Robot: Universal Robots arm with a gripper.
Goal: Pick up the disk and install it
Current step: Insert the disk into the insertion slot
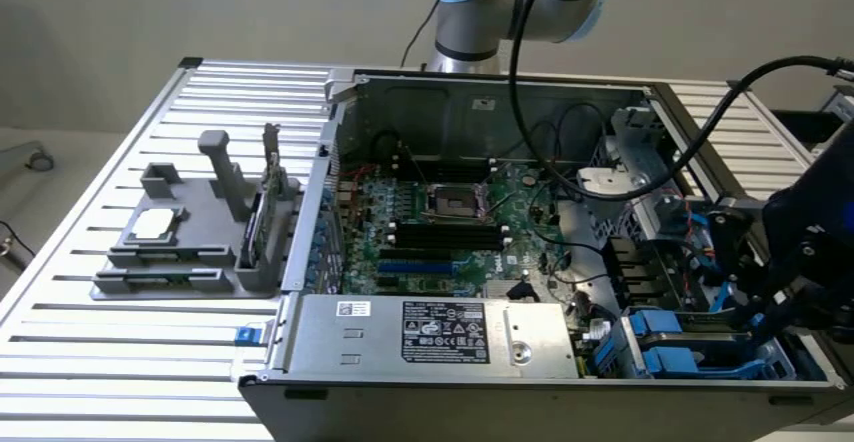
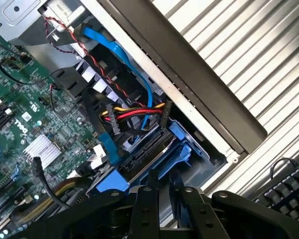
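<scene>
The end effector (image 2: pixel 167 199) is partly closed on the blue carrier edge of the disk (image 2: pixel 182 149), which sits in the computer case's drive bay. A tilted push could jam the carrier in the bay or pinch the red-and-yellow power cables (image 2: pixel 134 113) just beyond.

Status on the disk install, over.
Gripper low over case corner. Disk in blue frame, slotted edge-on right at gripper. Cables bunched close beside it.
</scene>
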